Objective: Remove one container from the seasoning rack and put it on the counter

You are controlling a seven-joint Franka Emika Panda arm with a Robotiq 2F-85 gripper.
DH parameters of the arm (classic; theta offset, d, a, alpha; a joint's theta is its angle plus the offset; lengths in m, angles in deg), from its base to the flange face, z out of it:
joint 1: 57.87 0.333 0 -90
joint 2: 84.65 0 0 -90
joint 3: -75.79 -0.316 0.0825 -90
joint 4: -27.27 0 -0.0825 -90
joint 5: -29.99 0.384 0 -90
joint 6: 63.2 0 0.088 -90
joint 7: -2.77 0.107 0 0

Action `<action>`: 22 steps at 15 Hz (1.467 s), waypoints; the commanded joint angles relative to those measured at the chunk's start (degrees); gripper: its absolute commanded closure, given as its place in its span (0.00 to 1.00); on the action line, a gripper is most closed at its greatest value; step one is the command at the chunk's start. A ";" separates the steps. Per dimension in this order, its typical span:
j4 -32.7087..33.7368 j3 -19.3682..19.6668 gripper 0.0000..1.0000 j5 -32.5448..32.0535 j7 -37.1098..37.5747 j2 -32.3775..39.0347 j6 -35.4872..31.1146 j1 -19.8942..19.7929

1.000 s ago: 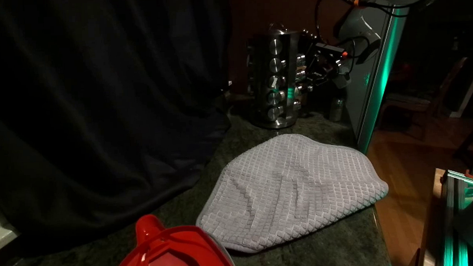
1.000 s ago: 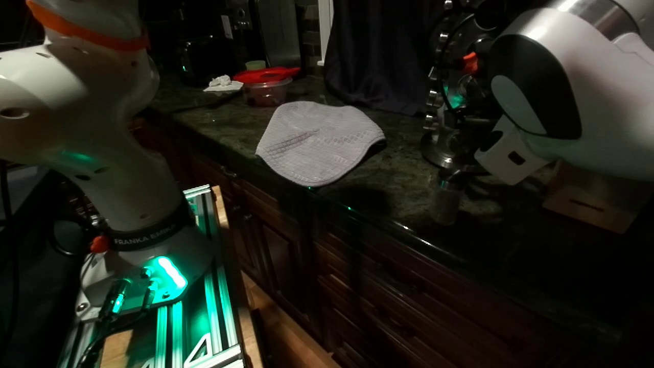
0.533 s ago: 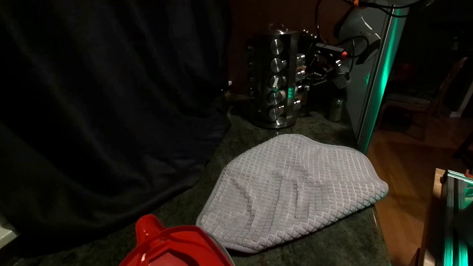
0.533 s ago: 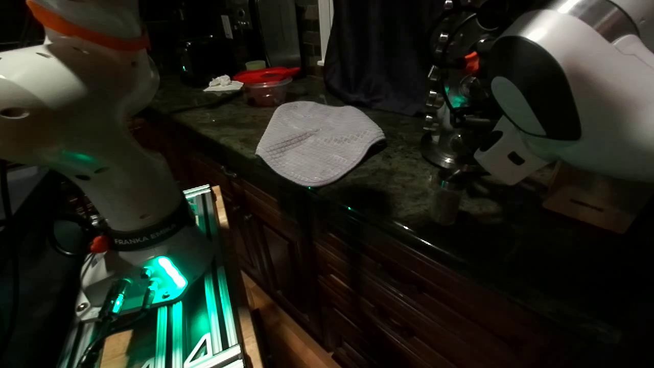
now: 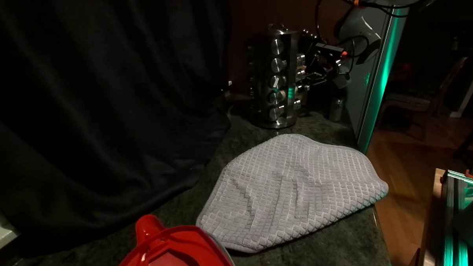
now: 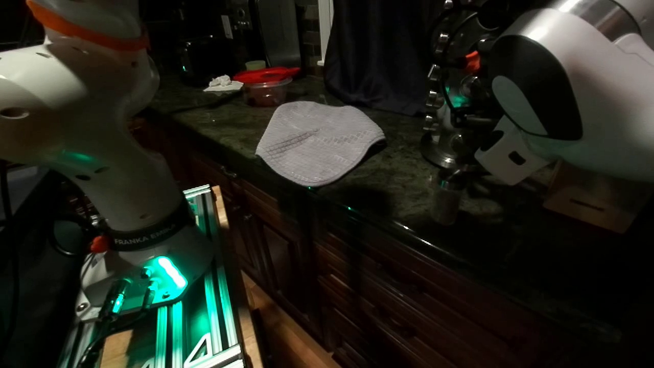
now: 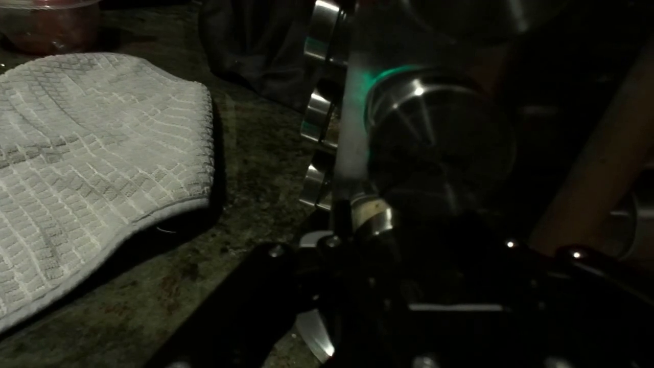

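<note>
Wrist view: gripper (image 7: 421,246) spread or pinching, I cannot tell; draw the near jar (image 7: 442,140) straight out only once held.

Robot arm (image 6: 122,174): FRANKA EMIKA, in pale capitals on the dark band (image 6: 153,231) around its foot, readable in an exterior view.
Tan box (image 6: 598,191): a short dark strip (image 6: 586,205) on its front, too small to tell as print or slot.
Seasoning rack (image 5: 291,68): a slanted white mark (image 5: 275,82) on one lid (image 5: 280,82), too small to tell as sign or glint.
Pale strip (image 6: 226,26): upright at the back, any print too small to read.
</note>
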 commanded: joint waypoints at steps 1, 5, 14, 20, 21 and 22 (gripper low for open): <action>0.79 0.55 0.76 0.35 0.15 0.07 0.58 -0.23; 1.11 0.94 0.76 0.45 -0.24 0.39 1.11 -0.86; 1.56 1.47 0.76 -1.16 -1.72 -0.28 0.84 -0.79; 3.97 1.43 0.76 -2.80 -4.01 0.42 0.56 -0.74; 4.35 1.36 0.76 -2.82 -4.23 0.66 0.62 -0.78; 4.46 1.31 0.76 -2.71 -4.33 0.76 0.55 -0.81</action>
